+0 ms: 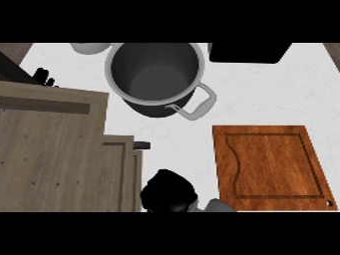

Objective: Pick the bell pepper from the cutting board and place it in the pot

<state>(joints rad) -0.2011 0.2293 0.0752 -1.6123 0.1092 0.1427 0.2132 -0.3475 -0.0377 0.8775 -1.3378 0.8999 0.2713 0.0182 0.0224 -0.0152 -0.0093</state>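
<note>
- No bell pepper is seen anywhere. The cutting board (271, 169), at 4 o'clock, lies bare, and nothing is seen inside the pot (139, 74) either.
- It is therefore judged that the pepper is enclosed in the right hand (169, 191), at 6 o'clock. This hand shows as one rounded black mass with the fingers curled inward, as around a hidden thing.
- The hand is placed off the board, just beside its lower left corner. From there the pot lies straight toward 12 o'clock, which is the way a carry would be expected to go.
- The pot stands upright at 12 o'clock with its mouth wide open, so a drop from above is made easy. Its handle (211, 97) is turned toward 4 o'clock and could be struck if the hand is brought in low.
- Pot and board are set apart, with white counter (290, 94) between them.
- A wooden cabinet (47, 149) fills the 9 o'clock side, close beside the hand, so little room is left there.
- Dark tips behind the cabinet's far edge, at 10 o'clock, are taken for the left hand (44, 77). Whether it is open or closed cannot be told.
</note>
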